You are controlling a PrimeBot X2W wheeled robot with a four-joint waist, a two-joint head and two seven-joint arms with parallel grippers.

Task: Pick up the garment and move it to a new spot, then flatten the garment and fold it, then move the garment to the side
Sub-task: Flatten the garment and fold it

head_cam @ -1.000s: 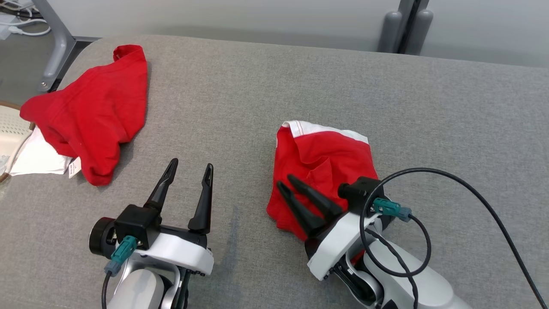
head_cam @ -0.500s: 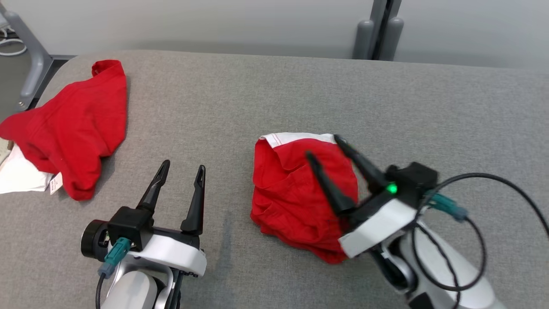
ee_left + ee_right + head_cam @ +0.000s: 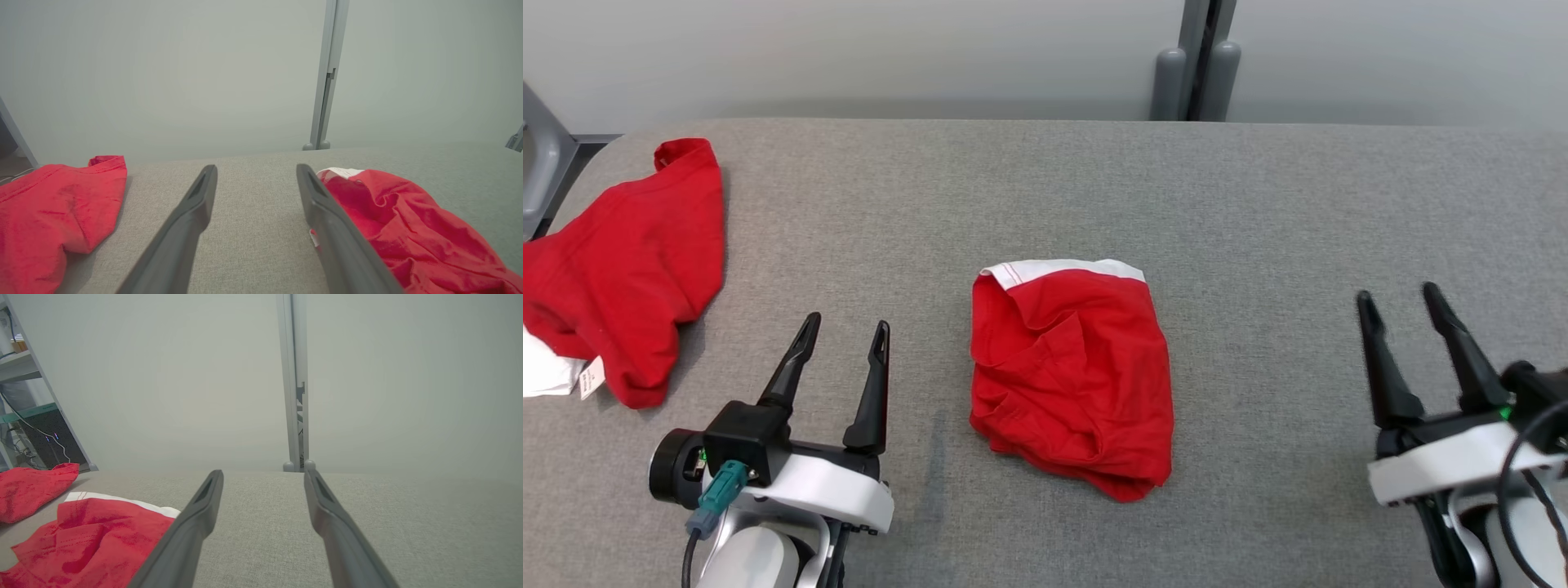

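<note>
step: looks like the gap between "move to a new spot" and "flatten". The garment (image 3: 1070,376), a bright red soft knit T-shirt with a white striped-edge sleeve, lies bunched and nothing holds it, so I judge the move done and the flattening not started.
garment place: middle of the grey woven fabric table top (image 3: 1274,204), roughly between the two arms, nearer the left one, touching neither.
garment look: a crumpled lump, roughly rectangular, with deep folds and a ridge running down the middle. A white sleeve band with thin red stripes lies along its far edge. The near corner is doubled under. No neckline or hem can be made out, and no label shows on it.
left gripper (image 3: 848,324): two long dark fingers spread apart, empty, hovering near the garment's left side. In the left wrist view the red cloth sits just beside one finger, and I can't tell whether they touch.
right gripper (image 3: 1397,296): fingers spread, empty, well apart from the garment at the right.
next move: needs both arms. Probably find two opposite edges or corners, pinch a single layer, lift and spread outward. The risk is grabbing several layers, since the folds hide the true edges. The white sleeve band is the clearest handle.
other cloth: a second red crumpled garment (image 3: 629,269) lies at the far-left edge of the table top with a bit of white and a small white tag (image 3: 591,377). It is well apart from the middle one, so don't confuse them.
background: plain pale wall and a grey upright post (image 3: 1192,65) behind the table.
</note>
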